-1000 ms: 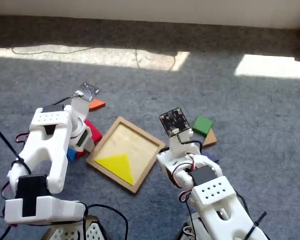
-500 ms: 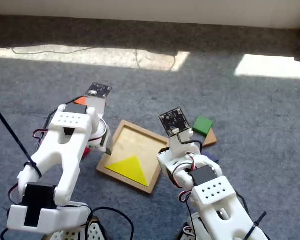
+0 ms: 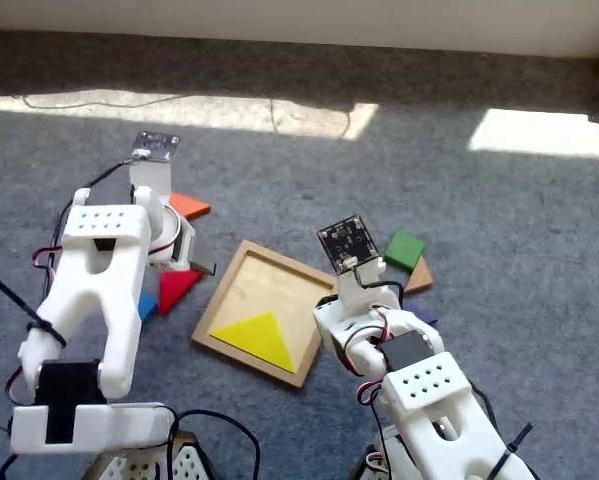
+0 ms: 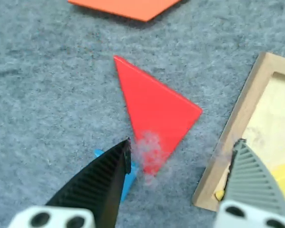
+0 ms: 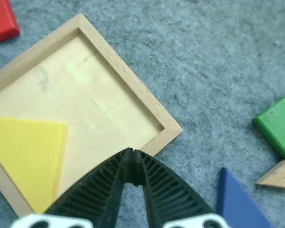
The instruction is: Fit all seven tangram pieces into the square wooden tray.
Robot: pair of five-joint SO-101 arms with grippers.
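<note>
The square wooden tray point(image 3: 235, 270) lies on the carpet with a yellow triangle point(image 3: 254, 335) in its near corner. My left gripper point(image 4: 180, 148) hangs open just above the red triangle point(image 4: 154, 107), one finger on each side of its nearer tip. A light blue piece point(image 4: 128, 176) peeks out beside the dark finger, and an orange piece point(image 4: 128, 5) lies farther off. My right gripper point(image 5: 132, 156) is shut and empty above the tray's rim point(image 5: 132, 80) at its right side. A green square point(image 5: 278, 123), a tan triangle point(image 5: 280, 176) and a dark blue piece point(image 5: 240, 199) lie to its right.
Grey carpet covers the floor, with open room behind the tray and on the far right. The left arm point(image 3: 99, 290) stands left of the tray, the right arm point(image 3: 399, 370) at its near right. A thin cable point(image 3: 129, 100) runs along the back.
The tray was turned and pushed a little to the right while the left arm swung over its left corner. The left arm has swung back to the red triangle. The right arm kept still.
</note>
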